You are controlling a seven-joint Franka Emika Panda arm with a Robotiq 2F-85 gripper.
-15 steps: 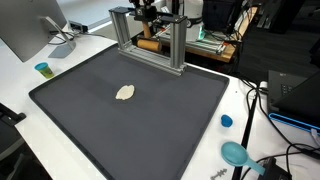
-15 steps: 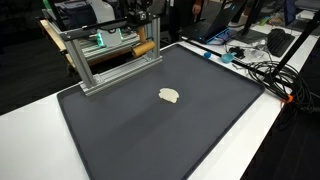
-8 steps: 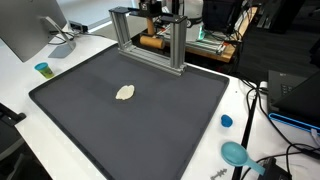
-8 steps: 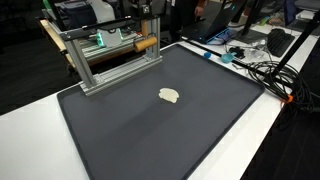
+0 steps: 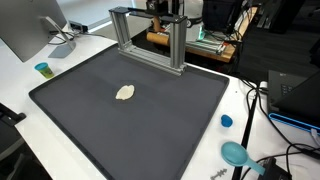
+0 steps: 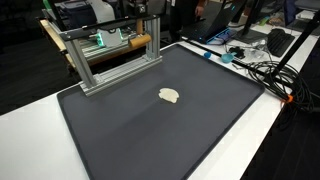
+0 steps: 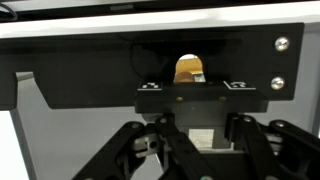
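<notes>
Your end effector point(image 7: 190, 100) looks clamped on the wooden rod point(image 5: 168, 39), just behind the metal frame point(image 5: 181, 45). Swing sideways and the rod could strike the frame's post.

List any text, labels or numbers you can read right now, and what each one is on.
No text can be read in any view.
Wrist view: two tiny white marks on the black bracket, too small to read.
Wrist view: a pale label low in the picture, blurred.
Both exterior views: no print shows on the black mat, the metal frame or the monitor.
</notes>
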